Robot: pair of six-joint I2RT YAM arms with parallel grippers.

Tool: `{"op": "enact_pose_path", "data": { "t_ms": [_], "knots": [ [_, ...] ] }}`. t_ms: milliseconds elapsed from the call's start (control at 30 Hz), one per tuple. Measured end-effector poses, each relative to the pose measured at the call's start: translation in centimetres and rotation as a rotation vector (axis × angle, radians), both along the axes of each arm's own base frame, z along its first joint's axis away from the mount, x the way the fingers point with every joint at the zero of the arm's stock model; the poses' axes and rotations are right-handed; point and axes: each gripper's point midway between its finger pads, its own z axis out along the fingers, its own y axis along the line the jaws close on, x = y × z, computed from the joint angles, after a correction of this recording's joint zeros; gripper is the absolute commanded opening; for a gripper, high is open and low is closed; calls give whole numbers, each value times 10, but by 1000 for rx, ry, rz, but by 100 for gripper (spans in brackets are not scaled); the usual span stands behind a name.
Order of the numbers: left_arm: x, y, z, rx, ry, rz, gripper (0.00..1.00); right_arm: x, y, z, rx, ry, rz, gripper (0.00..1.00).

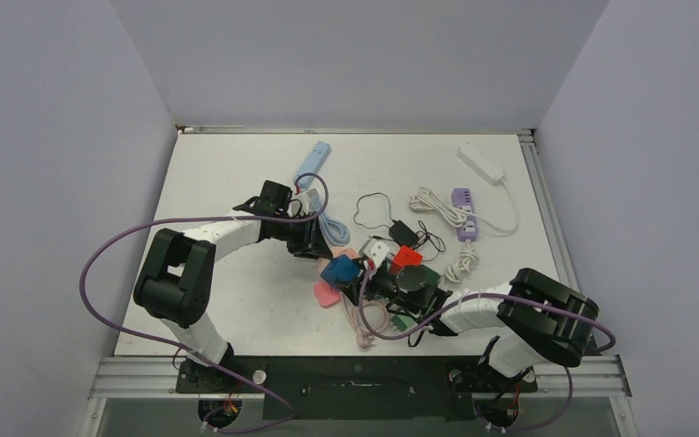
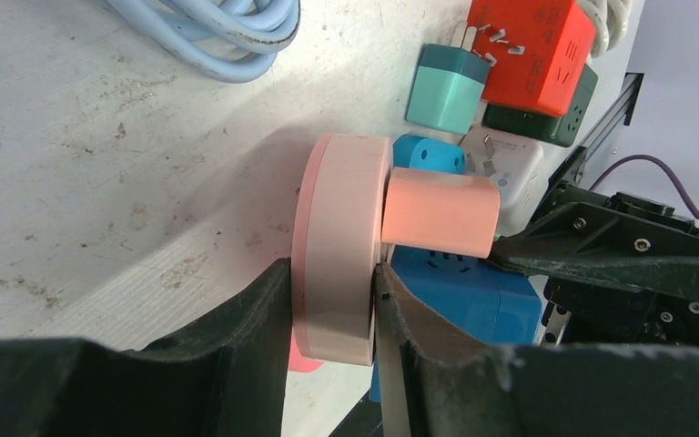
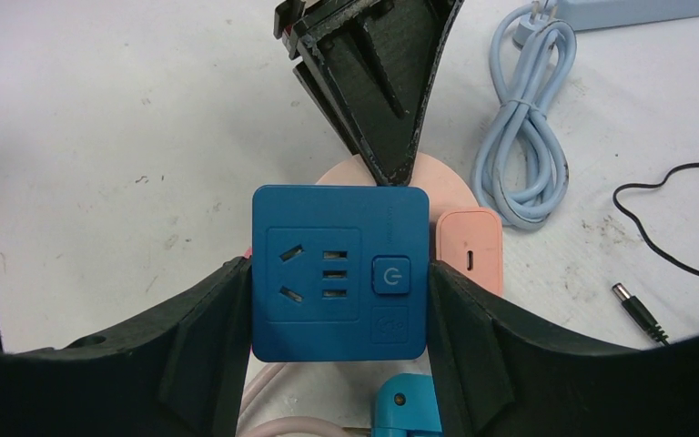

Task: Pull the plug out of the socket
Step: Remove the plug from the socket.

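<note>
A pink round socket [image 2: 341, 228] stands on edge on the table with a salmon plug [image 2: 439, 217] stuck in its face. My left gripper [image 2: 332, 273] is shut on the socket's rim. A blue cube socket [image 3: 339, 273] sits against the same face, beside the salmon plug [image 3: 469, 248]. My right gripper [image 3: 339, 282] is shut on the cube's two sides. The pink socket [image 3: 446, 182] shows behind the cube. I cannot tell whether the cube is plugged into it. In the top view the blue cube [image 1: 337, 269] lies between both grippers at the table's middle.
A coiled light blue cable [image 3: 523, 137] lies just beyond. A red cube [image 2: 528, 45], a teal adapter [image 2: 446, 86], a dark green cube [image 2: 555, 118] and a white adapter [image 2: 510, 168] crowd close by. A purple strip [image 1: 466, 211] and a white strip [image 1: 481, 162] lie at far right.
</note>
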Motion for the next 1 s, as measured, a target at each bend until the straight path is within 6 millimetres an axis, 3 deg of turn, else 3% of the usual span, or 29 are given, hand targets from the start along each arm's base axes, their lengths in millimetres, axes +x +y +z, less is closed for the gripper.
{"op": "enact_pose_path", "data": {
  "t_ms": [400, 1000],
  "knots": [
    [-1, 2, -1, 10, -11, -16, 0, -1, 2, -1, -56, -32, -27, 5],
    [8, 3, 0, 8, -12, 29, 0, 18, -4, 3, 135, 168, 59, 5]
  ]
}}
